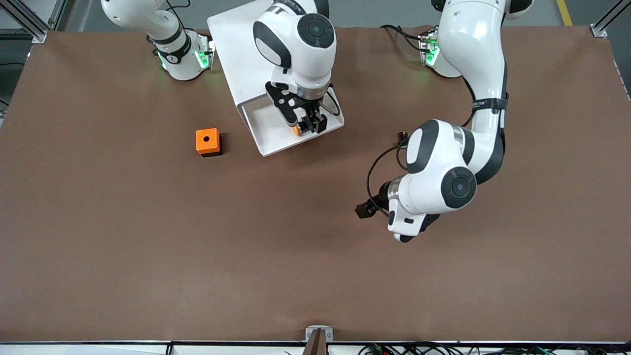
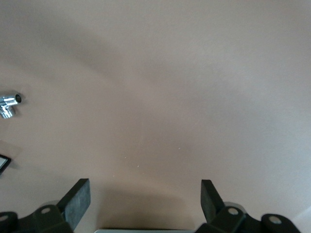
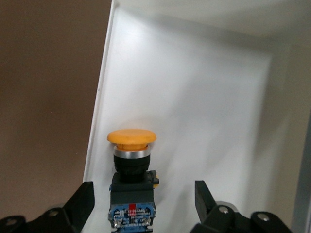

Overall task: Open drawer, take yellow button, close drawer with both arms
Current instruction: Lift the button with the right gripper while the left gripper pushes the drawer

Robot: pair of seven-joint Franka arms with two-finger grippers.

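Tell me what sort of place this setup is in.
Most likely a robotics lab or test bench. Two white robot arms are bolted along one edge of a table with a plain brown cover, metal framing stands at its corners, and loose cables run along the edge nearest the front camera.

A brown counter fills the frame. An orange cube sits left of centre; a white cabinet stands at upper centre, its drawer pulled out.
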